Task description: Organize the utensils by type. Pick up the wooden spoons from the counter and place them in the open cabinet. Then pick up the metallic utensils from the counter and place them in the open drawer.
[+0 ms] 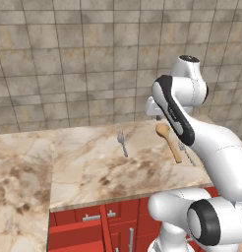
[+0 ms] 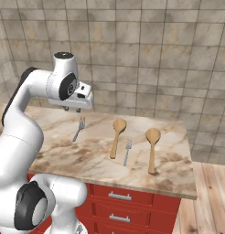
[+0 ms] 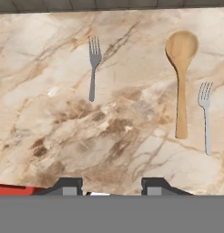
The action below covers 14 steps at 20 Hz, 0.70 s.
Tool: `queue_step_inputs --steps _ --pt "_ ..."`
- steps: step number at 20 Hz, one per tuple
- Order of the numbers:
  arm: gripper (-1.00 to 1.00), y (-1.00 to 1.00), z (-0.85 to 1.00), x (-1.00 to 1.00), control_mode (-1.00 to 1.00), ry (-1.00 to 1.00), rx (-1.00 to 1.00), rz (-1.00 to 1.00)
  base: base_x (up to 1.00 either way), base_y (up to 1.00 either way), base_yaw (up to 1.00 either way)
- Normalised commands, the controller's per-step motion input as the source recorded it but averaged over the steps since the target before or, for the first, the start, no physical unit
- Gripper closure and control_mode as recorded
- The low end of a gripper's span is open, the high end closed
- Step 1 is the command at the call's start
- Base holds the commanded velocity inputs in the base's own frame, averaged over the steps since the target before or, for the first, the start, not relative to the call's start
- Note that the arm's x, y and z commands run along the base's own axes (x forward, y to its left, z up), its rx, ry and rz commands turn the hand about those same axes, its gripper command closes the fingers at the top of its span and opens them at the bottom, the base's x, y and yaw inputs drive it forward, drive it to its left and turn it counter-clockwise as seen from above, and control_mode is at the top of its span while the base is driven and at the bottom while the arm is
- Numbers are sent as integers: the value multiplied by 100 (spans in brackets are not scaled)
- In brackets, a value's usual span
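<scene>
Hand view shows the jaws apart and empty above the surface (image 3: 54, 150), so centre over the nearer wooden spoon (image 3: 180, 77) handle, then descend.

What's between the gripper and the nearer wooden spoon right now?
Nothing visible. The gripper hangs above the counter, jaws apart and empty. The spoon lies flat, with forks on either side of it, apart.

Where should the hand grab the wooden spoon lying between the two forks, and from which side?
Probably mid-handle on the wooden spoon, coming straight down from above with the fingers across the handle. It lies flat on the counter, the handle is straight and narrow, and the fork beside its end leaves more room higher up.
</scene>
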Motion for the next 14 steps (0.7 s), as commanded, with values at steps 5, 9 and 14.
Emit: queue_step_inputs --steps 5,9,14 --pt "-100 -7 -4 0 -100 0 0 0 0 0 0" --pt "-100 -16 -11 0 -100 0 0 0 0 0 0" --pt "-100 -21 -23 9 -100 12 -1 0 0 0 0"
